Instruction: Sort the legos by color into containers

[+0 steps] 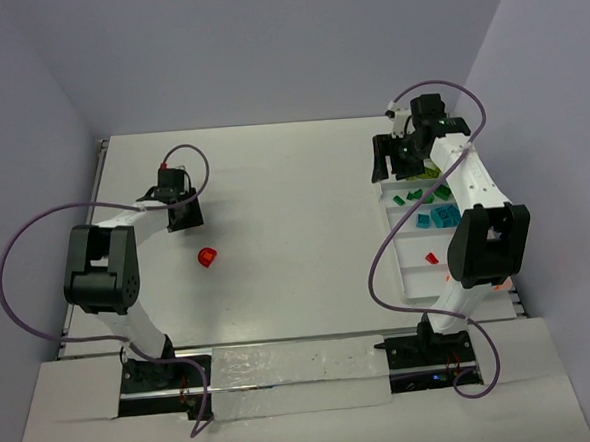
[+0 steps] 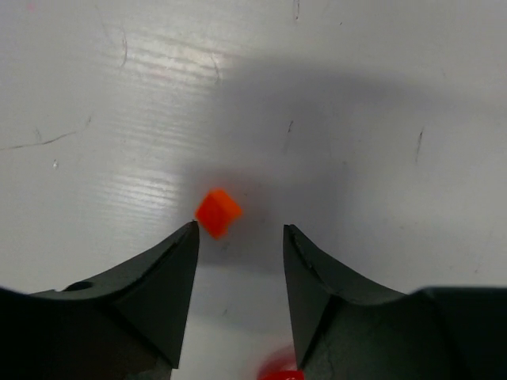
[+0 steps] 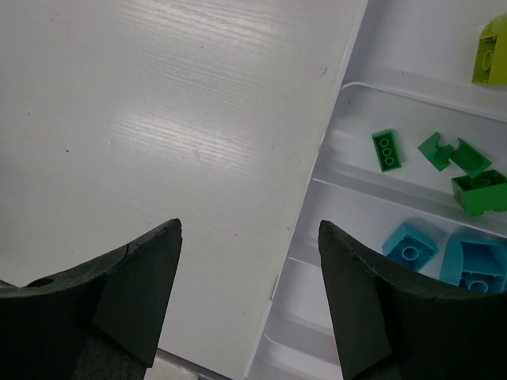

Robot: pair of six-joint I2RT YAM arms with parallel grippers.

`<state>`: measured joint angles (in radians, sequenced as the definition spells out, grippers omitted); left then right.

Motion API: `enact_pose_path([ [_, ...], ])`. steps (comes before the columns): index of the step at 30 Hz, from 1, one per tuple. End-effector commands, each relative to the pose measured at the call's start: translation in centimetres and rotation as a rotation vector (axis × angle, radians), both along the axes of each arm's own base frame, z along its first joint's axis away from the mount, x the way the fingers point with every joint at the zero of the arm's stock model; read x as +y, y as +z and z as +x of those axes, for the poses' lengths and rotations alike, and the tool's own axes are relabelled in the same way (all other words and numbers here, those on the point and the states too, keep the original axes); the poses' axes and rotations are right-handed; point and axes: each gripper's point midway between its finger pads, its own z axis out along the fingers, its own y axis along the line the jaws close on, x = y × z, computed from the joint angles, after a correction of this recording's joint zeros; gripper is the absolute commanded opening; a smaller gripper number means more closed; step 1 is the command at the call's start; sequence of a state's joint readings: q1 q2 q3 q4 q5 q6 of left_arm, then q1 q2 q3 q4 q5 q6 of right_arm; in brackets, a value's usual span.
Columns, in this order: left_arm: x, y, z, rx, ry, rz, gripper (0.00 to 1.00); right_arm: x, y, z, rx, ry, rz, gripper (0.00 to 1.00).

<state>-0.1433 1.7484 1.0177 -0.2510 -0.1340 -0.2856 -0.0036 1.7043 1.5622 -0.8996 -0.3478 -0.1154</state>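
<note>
Nearest, a red brick (image 1: 208, 256) lies loose on the white table (image 1: 293, 181). The left gripper (image 2: 240, 237) hangs open, an orange brick (image 2: 218, 212) just beyond its fingertips (nothing gripped). The right gripper (image 3: 249, 229) gapes empty beside the tray (image 3: 412, 39), which holds green bricks (image 3: 386, 150) and teal bricks (image 3: 409, 245) in neighbouring compartments. Lilac walls (image 1: 265, 53) stand behind.

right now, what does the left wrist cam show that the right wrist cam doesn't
Left wrist only: one orange lego lying just ahead of the left gripper.
Right wrist only: the white tray, with a lime lego, dark green legos and teal legos in separate compartments, seen past the right gripper.
Both: the white table and dark jaws standing apart.
</note>
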Motion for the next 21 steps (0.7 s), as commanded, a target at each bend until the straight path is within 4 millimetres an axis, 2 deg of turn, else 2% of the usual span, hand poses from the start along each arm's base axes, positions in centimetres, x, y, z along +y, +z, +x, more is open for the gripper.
enact_pose_path([
  [1,0.0,0.1,1.9,-0.034,0.051,0.013,0.52,-0.3,1.6,-0.2,-0.051,-0.019,-0.010,0.77],
  [8,0.1,-0.6,1.9,-0.018,0.046,0.024,0.41,-0.2,1.3,-0.3,-0.044,-0.016,-0.005,0.77],
  [11,0.3,-0.3,1.9,-0.028,0.034,0.042,0.39,-0.2,1.3,-0.2,-0.044,-0.015,-0.004,0.77],
  [15,0.7,1.0,3.3,-0.072,0.010,0.079,0.45,0.0,1.2,-0.2,-0.041,-0.013,0.003,0.77],
  [16,0.7,1.2,3.5,-0.066,0.001,0.088,0.49,0.0,1.1,-0.2,-0.039,-0.014,0.004,0.77],
  [17,0.6,1.4,4.2,-0.065,-0.031,0.097,0.52,0.7,1.0,-0.3,-0.036,0.006,0.005,0.77],
  [21,0.2,0.9,5.2,-0.018,-0.170,0.120,0.62,1.0,1.0,-0.4,-0.035,0.015,0.004,0.77],
])
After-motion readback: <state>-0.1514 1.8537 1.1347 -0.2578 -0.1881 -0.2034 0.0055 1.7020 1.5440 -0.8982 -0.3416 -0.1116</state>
